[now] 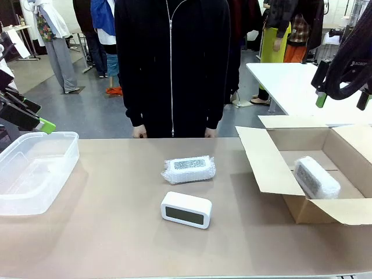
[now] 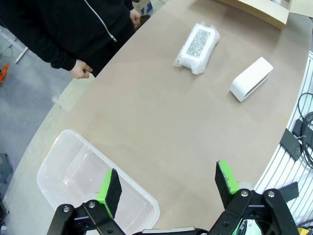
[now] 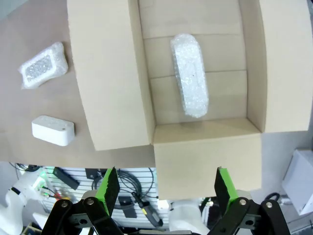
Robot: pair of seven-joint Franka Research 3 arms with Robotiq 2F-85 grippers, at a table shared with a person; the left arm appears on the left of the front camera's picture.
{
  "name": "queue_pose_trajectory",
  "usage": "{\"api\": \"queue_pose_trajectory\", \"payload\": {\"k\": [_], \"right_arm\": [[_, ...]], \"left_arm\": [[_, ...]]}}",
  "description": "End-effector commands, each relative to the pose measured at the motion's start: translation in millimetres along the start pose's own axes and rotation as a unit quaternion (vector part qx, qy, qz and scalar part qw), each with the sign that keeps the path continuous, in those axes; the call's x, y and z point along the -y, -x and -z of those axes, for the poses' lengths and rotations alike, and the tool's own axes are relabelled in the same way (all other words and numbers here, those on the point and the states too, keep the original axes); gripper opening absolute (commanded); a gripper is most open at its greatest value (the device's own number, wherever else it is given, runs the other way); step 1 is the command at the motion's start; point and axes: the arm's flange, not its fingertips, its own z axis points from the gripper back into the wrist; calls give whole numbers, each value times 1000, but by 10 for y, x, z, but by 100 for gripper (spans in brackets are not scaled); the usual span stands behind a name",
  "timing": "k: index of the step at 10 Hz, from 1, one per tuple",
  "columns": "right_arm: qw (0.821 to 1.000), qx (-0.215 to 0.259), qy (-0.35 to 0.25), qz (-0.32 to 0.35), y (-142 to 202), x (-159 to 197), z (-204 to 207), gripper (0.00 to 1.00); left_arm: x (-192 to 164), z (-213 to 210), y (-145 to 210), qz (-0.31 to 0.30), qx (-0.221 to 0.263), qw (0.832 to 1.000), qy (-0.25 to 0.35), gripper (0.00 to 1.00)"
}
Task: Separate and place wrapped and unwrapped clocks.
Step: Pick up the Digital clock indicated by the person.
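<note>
Green-padded left hand (image 2: 167, 179) and right hand (image 3: 165, 182) gape wide, empty

Robot lab hall: worktables (image 1: 285, 78), bystanders (image 1: 278, 35), grey floor (image 1: 87, 110).

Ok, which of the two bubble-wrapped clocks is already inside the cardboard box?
The wrapped clock at the right, lying in the open box; the other bundle sits mid-table beyond the bare clock.

- Table (image 1: 116, 244): tan top, matt, smooth.
- Bare clock (image 1: 186, 210): white plastic shell, smooth, satin; dark face, slight gloss.
- Wrapped clock (image 1: 189, 169), at its 12 o'clock: whitish bubble wrap, dimpled, glinting.
- Second wrapped clock (image 1: 315, 177), at 3 o'clock: same bubble wrap.
- Box (image 1: 264, 160): brown cardboard, matt.
- Bin (image 1: 58, 165), at 9 o'clock: clear plastic, glossy.
</note>
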Motion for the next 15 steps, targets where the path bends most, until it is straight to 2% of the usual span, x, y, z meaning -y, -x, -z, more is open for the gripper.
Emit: {"api": "queue_pose_trajectory", "payload": {"k": [1,6,7,8,10,12,13,15], "right_arm": [[1000,2,0,-8,22,8,42,100],[1000,0,0,0,0,0,0,100],[994,10,-14,-110,17,-298,95,100],[978,30,-22,-203,54,-554,174,100],[927,37,-81,-365,155,-899,312,100],[842,49,-127,-522,307,-1070,391,100],[810,43,-167,-561,396,-1126,424,100],[760,59,-230,-604,531,-1194,395,100]], "left_arm": [[0,3,1,0,2,1000,4,100],[0,3,1,0,2,1000,4,100],[0,3,1,0,2,1000,4,100],[0,3,1,0,2,1000,4,100],[0,3,1,0,2,1000,4,100],[0,3,1,0,2,1000,4,100],[0,3,1,0,2,1000,4,100],[0,3,1,0,2,1000,4,100]]}}
